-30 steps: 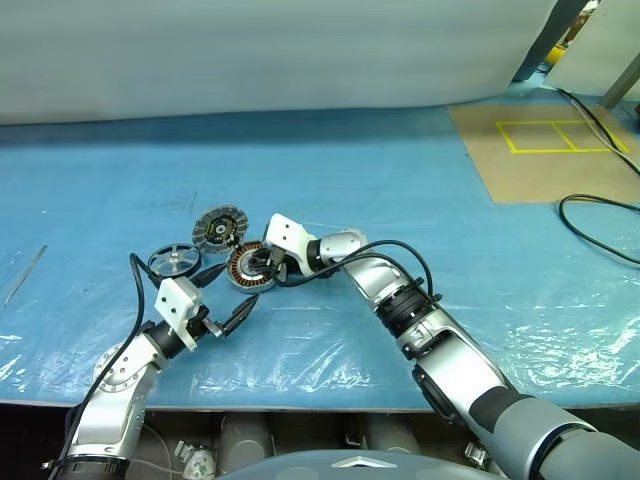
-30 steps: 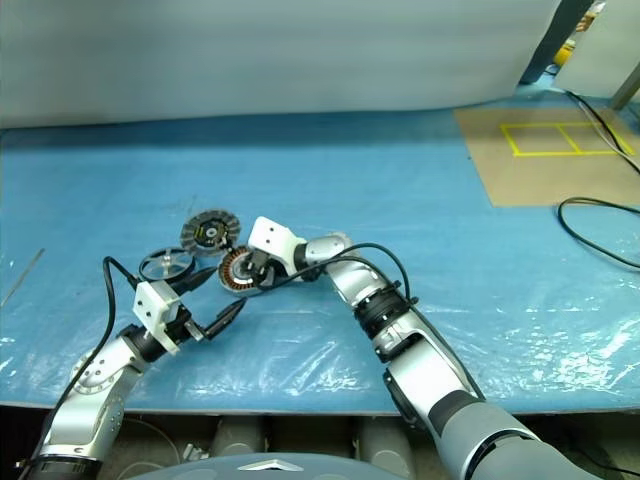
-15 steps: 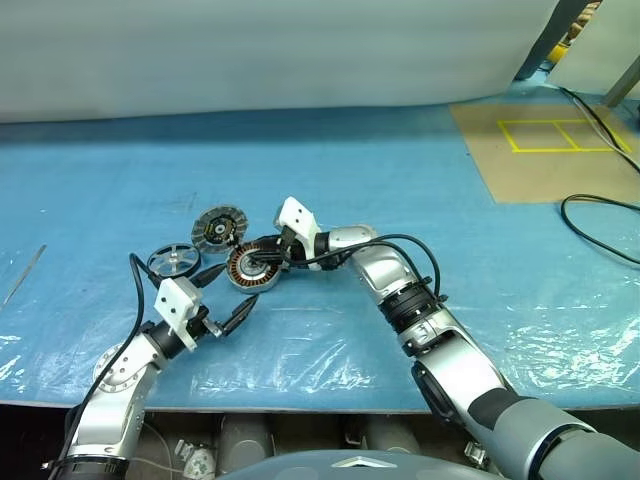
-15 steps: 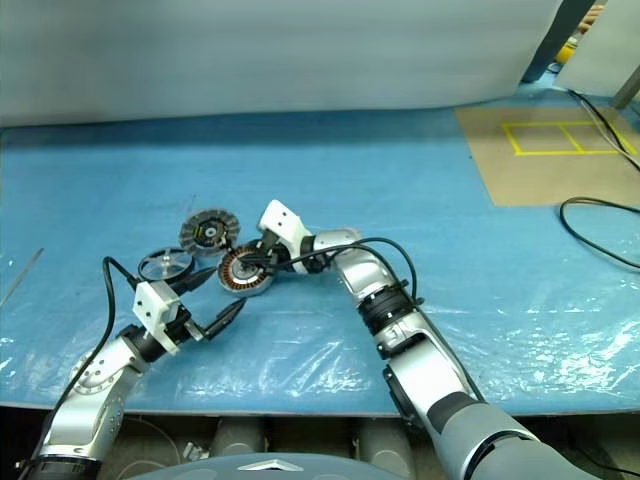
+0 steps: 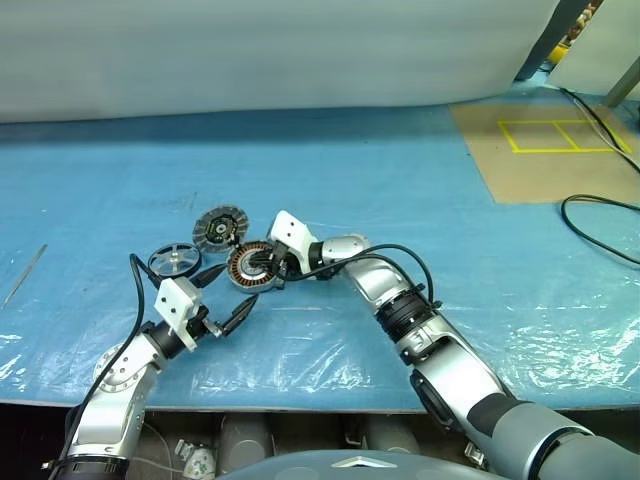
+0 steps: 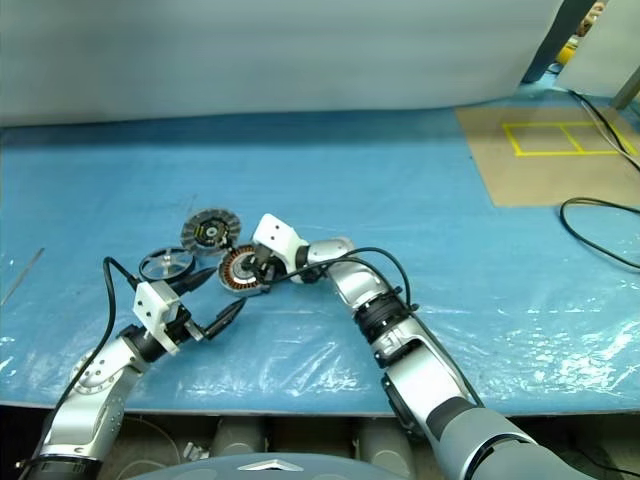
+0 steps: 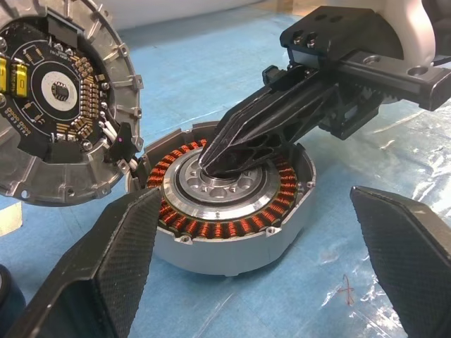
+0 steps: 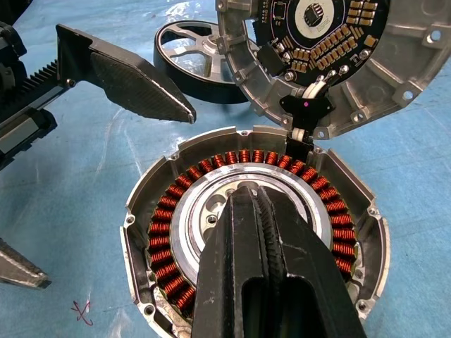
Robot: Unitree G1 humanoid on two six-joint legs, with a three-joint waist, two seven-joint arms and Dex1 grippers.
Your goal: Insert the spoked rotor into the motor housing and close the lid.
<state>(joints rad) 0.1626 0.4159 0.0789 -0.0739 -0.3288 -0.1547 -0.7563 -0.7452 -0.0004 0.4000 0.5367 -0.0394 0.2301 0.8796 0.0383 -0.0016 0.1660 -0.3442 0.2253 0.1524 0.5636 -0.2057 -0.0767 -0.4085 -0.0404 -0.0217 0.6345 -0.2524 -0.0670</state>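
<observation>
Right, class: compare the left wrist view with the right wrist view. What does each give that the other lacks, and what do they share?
Left wrist view: the right gripper seen side-on, shut, its tip at the pale centre of the motor housing, with the open left gripper framing it.
Right wrist view: the silver spokes of the spoked rotor beyond the lid, and the copper windings from above.
Both: housing, lid with its dark inner face showing, blue sheet.
</observation>
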